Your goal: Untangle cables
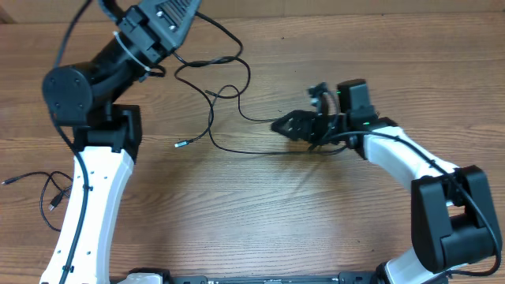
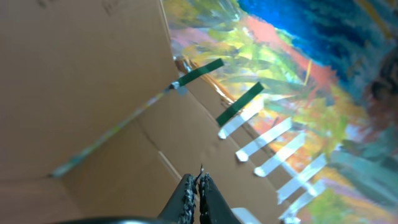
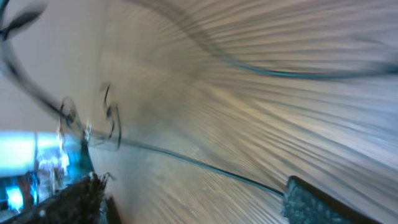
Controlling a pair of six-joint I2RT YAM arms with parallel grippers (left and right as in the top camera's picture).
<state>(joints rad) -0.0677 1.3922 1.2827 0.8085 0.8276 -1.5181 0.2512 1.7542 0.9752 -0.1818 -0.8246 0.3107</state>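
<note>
Thin black cables (image 1: 223, 88) loop loosely over the wooden table's middle. One strand rises toward my raised left arm at the top left. In the left wrist view my left gripper (image 2: 200, 182) is shut, and a thin dark strand pokes out between its tips. A small plug (image 1: 178, 144) ends one cable, and a long strand (image 1: 245, 151) runs right to my right gripper (image 1: 289, 125). That gripper stands wide open low over the table. In the right wrist view a cable (image 3: 186, 160) lies on the wood between its fingers, reaching the right finger (image 3: 314, 202).
A separate thin cable (image 1: 35, 185) with small plugs lies curled at the table's left edge beside the left arm's base (image 1: 102, 134). The left wrist view faces a cardboard wall (image 2: 81, 81) and a colourful painted panel (image 2: 292, 56).
</note>
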